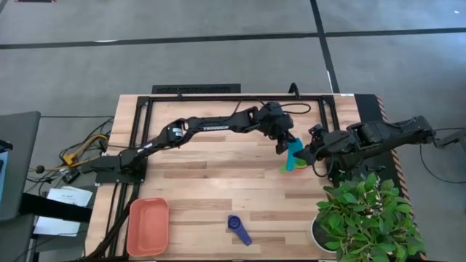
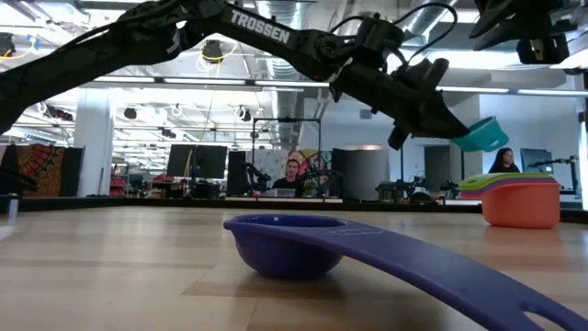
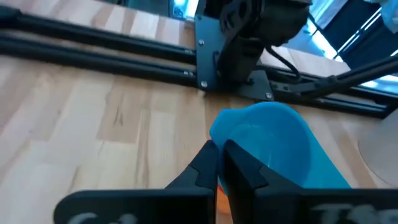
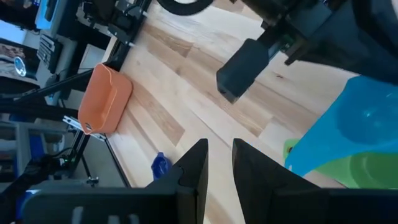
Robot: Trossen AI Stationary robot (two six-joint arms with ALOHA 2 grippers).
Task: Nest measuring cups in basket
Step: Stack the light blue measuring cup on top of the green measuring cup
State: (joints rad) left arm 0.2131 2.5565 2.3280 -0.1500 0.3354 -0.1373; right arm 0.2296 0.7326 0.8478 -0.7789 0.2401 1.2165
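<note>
left gripper [image 1: 282, 145] is clamped on the teal cup [image 1: 295, 149], above the stacked cups [image 2: 520, 197] near the table's right edge. right gripper [image 1: 309, 154], fingers apart, crowds alongside. the basket [image 1: 148, 226] and purple cup [image 1: 237, 228] lie at the front edge, open wood between; a plant [image 1: 368, 215] fills the right corner.

I read "TROSSEN" in white letters on left arm [image 2: 262, 28], in low view and high view alike. Found no other readable text anywhere.

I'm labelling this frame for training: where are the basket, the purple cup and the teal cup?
basket [image 1: 148, 226]: high view, bare floor of the tray.
purple cup [image 2: 276, 245]: low view, outer wall of the bowl.
teal cup [image 2: 483, 135]: low view, side of the bowl.
</note>
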